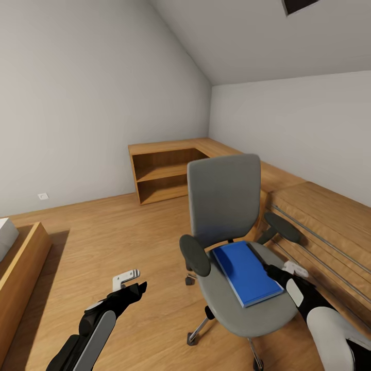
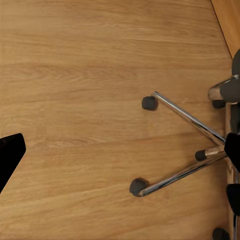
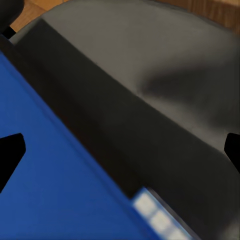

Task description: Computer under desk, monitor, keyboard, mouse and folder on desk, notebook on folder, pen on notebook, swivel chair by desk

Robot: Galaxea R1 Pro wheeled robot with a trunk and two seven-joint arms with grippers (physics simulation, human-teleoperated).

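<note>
Right hand (image 1: 294,269) sits at the right edge of the blue folder (image 1: 246,272), fingers spread wide either side in the wrist view, nothing gripped. Folder is still flat on the swivel chair (image 1: 232,242) seat, so that move isn't done. Left hand (image 1: 126,281) hangs over the floor, looks open and empty. Judging from this, most steps remain

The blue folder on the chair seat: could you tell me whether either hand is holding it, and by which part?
Nothing is held. The right hand hovers open at the folder's edge; the left hand hangs over the floor.
</note>
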